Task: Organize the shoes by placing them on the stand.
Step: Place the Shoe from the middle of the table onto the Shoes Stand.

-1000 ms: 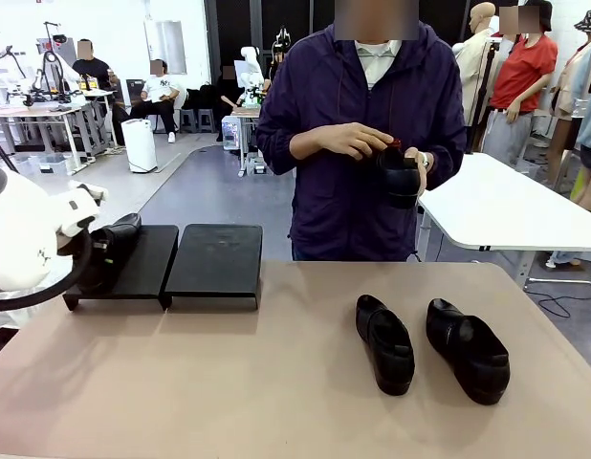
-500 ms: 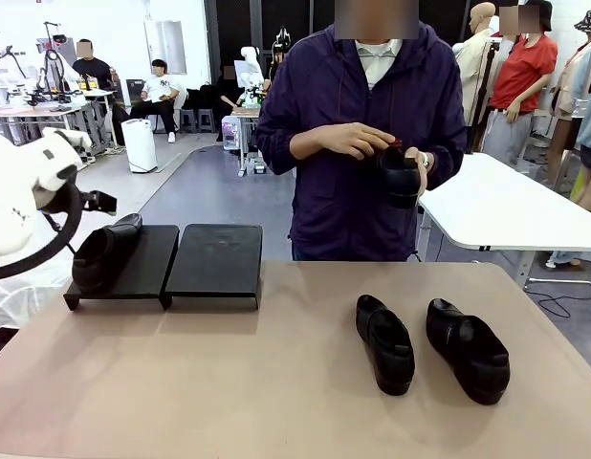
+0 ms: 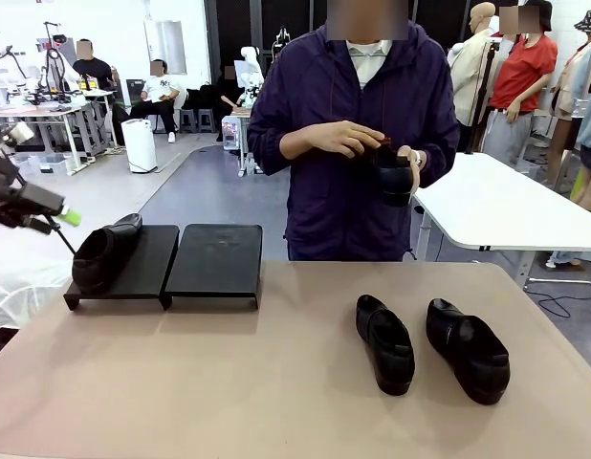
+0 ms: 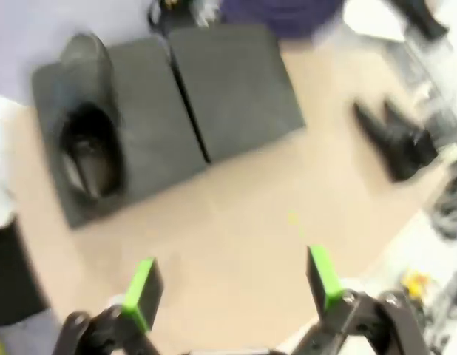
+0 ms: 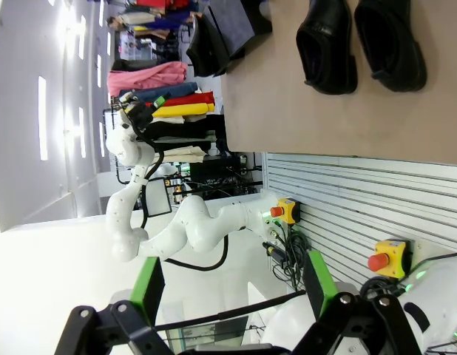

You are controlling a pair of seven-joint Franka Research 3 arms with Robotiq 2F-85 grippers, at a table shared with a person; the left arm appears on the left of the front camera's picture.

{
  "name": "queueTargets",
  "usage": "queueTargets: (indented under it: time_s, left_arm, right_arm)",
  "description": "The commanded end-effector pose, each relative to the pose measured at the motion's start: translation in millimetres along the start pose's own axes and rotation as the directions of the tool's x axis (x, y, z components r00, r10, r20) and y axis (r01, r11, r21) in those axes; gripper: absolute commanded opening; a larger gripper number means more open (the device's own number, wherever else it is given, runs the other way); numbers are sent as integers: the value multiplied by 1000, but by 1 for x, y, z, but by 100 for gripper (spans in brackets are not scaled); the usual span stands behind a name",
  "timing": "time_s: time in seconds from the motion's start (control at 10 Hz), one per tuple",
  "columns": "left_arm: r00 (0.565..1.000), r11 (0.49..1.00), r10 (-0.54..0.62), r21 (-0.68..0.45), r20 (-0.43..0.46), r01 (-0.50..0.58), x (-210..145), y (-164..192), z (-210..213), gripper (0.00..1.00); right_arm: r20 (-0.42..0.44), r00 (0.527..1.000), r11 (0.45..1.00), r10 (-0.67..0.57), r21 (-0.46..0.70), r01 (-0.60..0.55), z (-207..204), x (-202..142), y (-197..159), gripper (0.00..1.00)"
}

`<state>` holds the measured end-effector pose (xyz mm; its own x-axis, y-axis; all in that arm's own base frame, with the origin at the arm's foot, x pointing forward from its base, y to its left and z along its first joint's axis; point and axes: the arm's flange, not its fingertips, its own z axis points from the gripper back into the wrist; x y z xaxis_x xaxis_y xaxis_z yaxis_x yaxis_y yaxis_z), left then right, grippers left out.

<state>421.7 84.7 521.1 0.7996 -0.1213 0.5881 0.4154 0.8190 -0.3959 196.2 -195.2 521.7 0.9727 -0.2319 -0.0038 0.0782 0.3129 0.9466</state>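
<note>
On the stand (image 3: 214, 260) – two flat black panels set side by side – sits one shoe (image 3: 99, 253), at the outer end of the left panel. I count four shoes in all. Besides that first one, a second shoe (image 3: 384, 342) and a third shoe (image 3: 468, 349) lie side by side on the table (image 3: 229, 382), well to the right of the stand and nearer to me. The fourth shoe (image 3: 393, 177) is in the person's hands (image 3: 339, 139), beyond the stand's right end.

My left pincer (image 4: 232, 285) is spread wide, green pads far apart, with nothing between them and touching nothing. It hangs in the air off the stand's left end, looking down on both panels and the shoe there. That view is blurred; the dark smear right of the stand is probably the table pair.

My right pincer (image 5: 233, 285) is likewise spread wide and empty – well apart from the stand, off the table's near edge.
</note>
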Motion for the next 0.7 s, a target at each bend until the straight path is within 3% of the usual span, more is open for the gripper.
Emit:
queueTargets:
  time_s: [0.0, 0.1, 0.2, 0.3, 0.6]
  left_arm:
    - [962, 986, -58, -165, -265, 14, 13, 1, 41, 100]
    - [955, 974, -84, -224, -286, 18, -1, -13, 48, 100]
    - [950, 980, -89, -198, -298, 29, -20, -32, 56, 100]
    - [956, 994, -73, -95, -286, 47, -42, -57, 71, 100]
    - [946, 994, -93, 23, -312, 105, -87, -113, 93, 100]
  right_arm:
    - [-4, 1000, 1000, 26, 5, -26, 3, -1, 1, 100]
    - [-4, 1000, 1000, 26, 5, -26, 3, -1, 1, 100]
    - [-4, 1000, 1000, 26, 5, -26, 3, -1, 1, 100]
    - [-4, 1000, 1000, 26, 5, -26, 3, -1, 1, 100]
    - [-4, 1000, 1000, 26, 5, -26, 3, -1, 1, 100]
